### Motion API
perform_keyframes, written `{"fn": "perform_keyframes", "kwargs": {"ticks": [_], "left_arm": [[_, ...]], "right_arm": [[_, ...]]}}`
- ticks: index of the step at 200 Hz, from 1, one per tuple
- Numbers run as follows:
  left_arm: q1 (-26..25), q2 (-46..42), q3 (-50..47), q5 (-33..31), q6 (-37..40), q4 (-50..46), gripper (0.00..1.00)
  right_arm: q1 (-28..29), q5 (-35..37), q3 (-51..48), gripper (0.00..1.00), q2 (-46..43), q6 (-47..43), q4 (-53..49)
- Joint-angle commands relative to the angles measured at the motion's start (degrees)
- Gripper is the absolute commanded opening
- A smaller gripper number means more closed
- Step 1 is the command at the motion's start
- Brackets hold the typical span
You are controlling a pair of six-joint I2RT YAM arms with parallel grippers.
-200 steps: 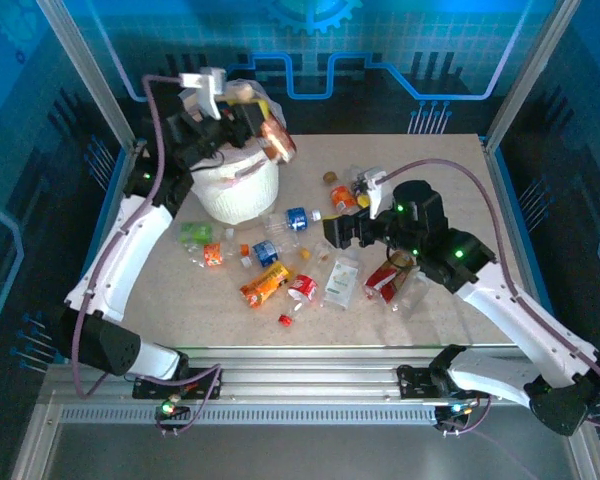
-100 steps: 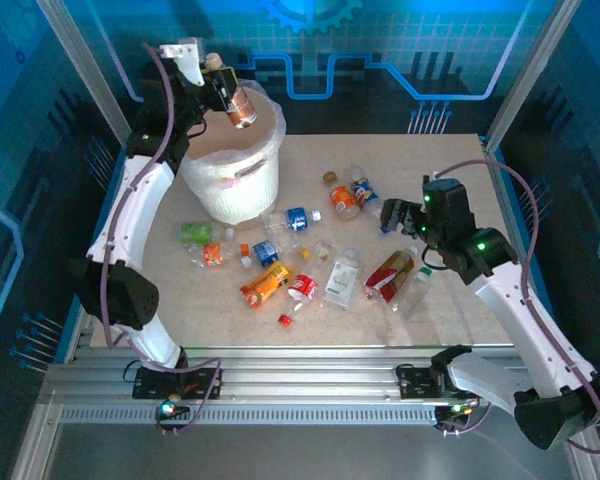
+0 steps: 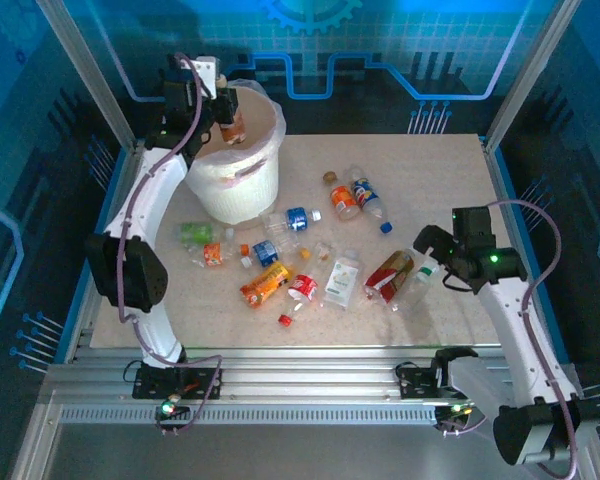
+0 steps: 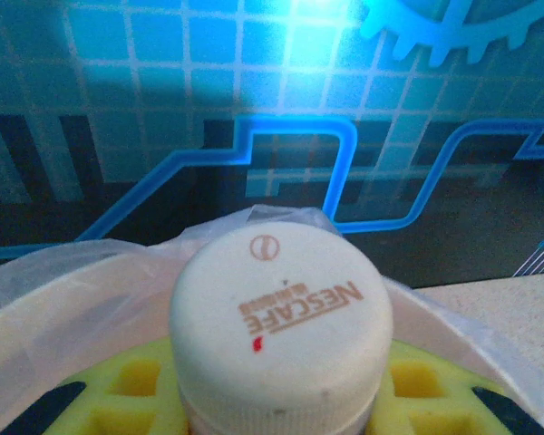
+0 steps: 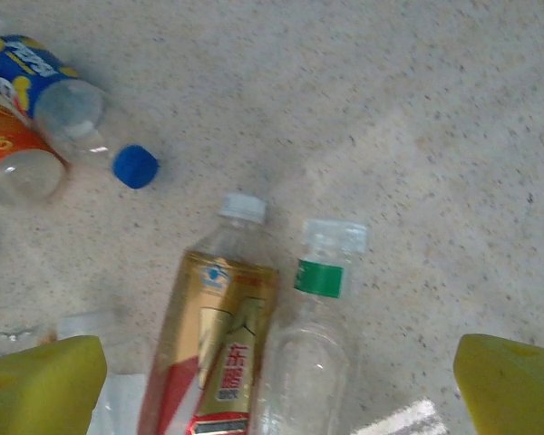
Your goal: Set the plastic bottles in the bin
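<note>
From above the near edge, the top camera is overlooking the whole table. The left wrist camera is facing far, tight on a Nescafe bottle over the bin. The right wrist camera is looking closely down at right-side bottles, which the top view is also covering.

On the flat top of the white-capped bottle, the brand "NESCAFE" is printed in brown capitals and is seen upside down. The line of small characters beside it cannot be read. On the label of the gold and red bottle, laid on the counter, the Chinese characters "东鹏" are printed. On the orange-labelled bottle a white mark is seen, either "5" or "S". The lettering on the blue-labelled bottle cannot be made out.
</note>
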Motion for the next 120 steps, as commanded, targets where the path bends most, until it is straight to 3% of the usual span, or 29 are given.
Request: {"fn": "perform_keyframes", "kwargs": {"ticks": [1,71,120], "left_arm": [[0.84,1.48,-0.60,-1.49,1.86,0.51,0.23],[1.00,5.09,-1.33,-1.59,2.07,0.06,0.31],[0.99,5.91,-1.14,-1.22,1.73,-0.87,0.55]], "right_arm": [[-1.69,-2.36,-3.49,1.00,-2.28,0.80,-3.12],[-2.52,-4.49,-11.76,0.97,-4.94,2.22,-0.61],[-2.60,-7.44,-16.75,0.97,-5.57,3.51,3.44]]}}
